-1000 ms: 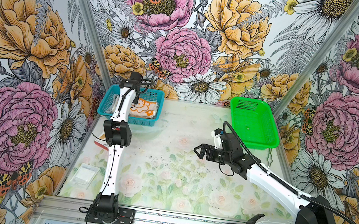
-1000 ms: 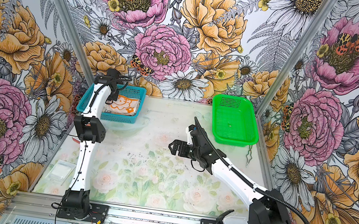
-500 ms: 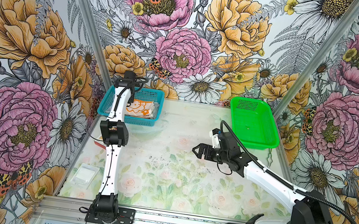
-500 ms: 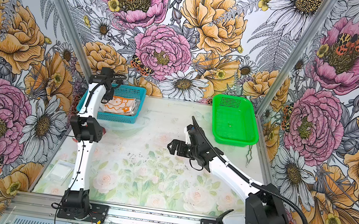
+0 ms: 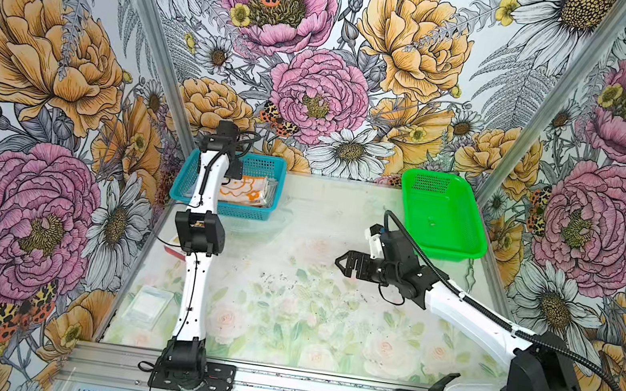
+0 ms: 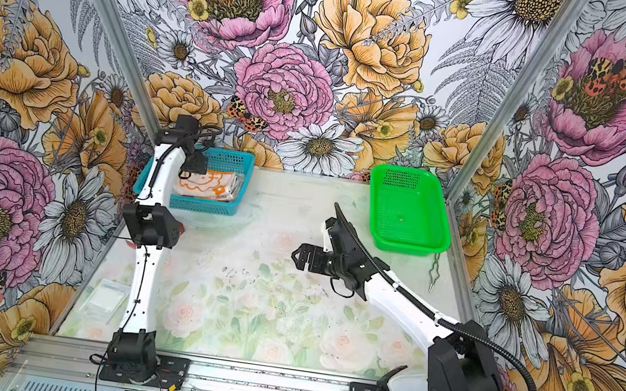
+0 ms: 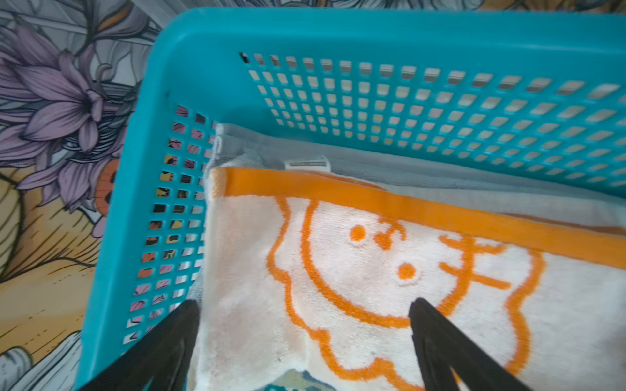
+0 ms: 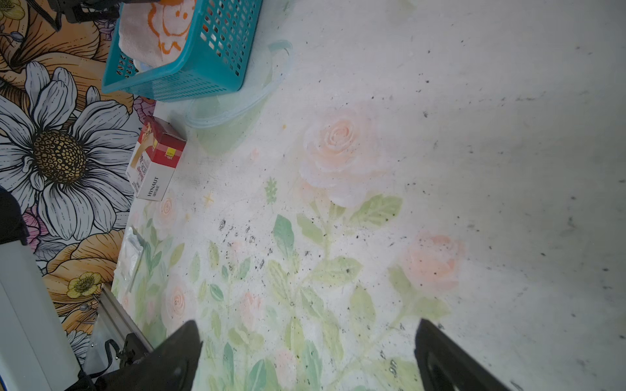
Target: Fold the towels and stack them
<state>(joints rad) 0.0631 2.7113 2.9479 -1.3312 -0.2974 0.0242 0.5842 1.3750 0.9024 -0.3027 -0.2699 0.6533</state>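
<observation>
Floral-print table [image 5: 284,318]: green perforated plastic basket [image 5: 442,248] back right, teal perforated plastic basket [image 5: 244,209] back left. Stack sits in the teal one: light grey towel [image 7: 423,169] underneath, orange-and-white lion-face towel [image 7: 355,270] flat on top. Over that towel, left gripper [image 7: 305,304], fingers wide, clamping nothing. Over mid-table, right gripper [image 8: 308,324], fingers wide, empty. Smallest: red-and-white cardboard box [image 8: 155,159] just beside the teal basket.

Orange-trimmed lion towel [image 7: 372,270] lies folded atop grey towel [image 7: 440,172] (label showing) in teal basket [image 7: 338,34]
</observation>
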